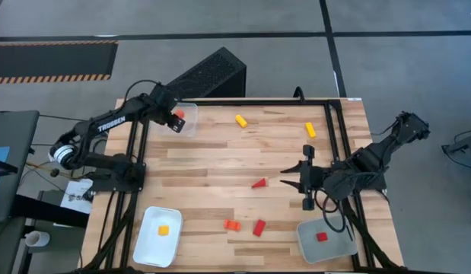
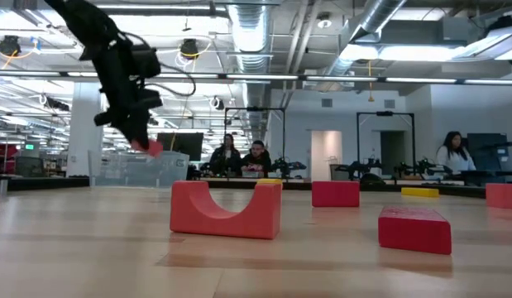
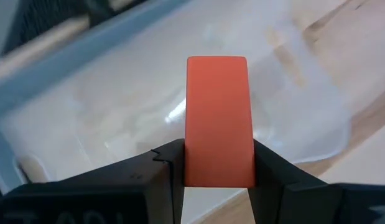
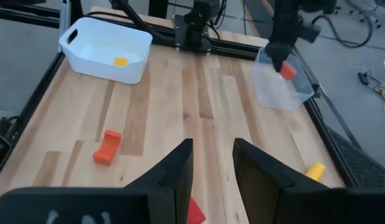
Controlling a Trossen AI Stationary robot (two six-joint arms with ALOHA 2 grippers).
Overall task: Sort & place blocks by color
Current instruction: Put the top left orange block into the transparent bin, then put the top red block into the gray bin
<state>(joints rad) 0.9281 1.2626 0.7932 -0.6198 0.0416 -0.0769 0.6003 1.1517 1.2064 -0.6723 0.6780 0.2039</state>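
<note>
My left gripper [image 1: 176, 116] is over the clear tray [image 1: 188, 122] at the table's far left corner, shut on an orange block [image 3: 217, 118]. In the low view the gripper [image 2: 141, 136] holds the block [image 2: 154, 148] above the tray [image 2: 131, 170]. My right gripper [image 1: 300, 180] is open and empty above the table at the right, its fingers [image 4: 176, 171] pointing toward the left edge. Loose on the table lie two yellow blocks [image 1: 240, 120] [image 1: 310, 130], a red wedge [image 1: 259, 183], an orange block [image 1: 232, 224] and a red block [image 1: 259, 227]. My left gripper pinches the orange block between its two fingers [image 3: 170, 165], on two opposite sides near one end [image 3: 217, 171]. The rest of the block sticks out past the fingertips. The fingers come from above, slanting down. The block is lifted clear, over the clear tray.
A white tray [image 1: 147, 247] at the near left holds a yellow block [image 1: 163, 230]. A grey tray [image 1: 338, 247] at the near right holds a red block [image 1: 322, 237]. A black frame runs along the table's edges. People sit in the room beyond the table [image 2: 243, 157].
</note>
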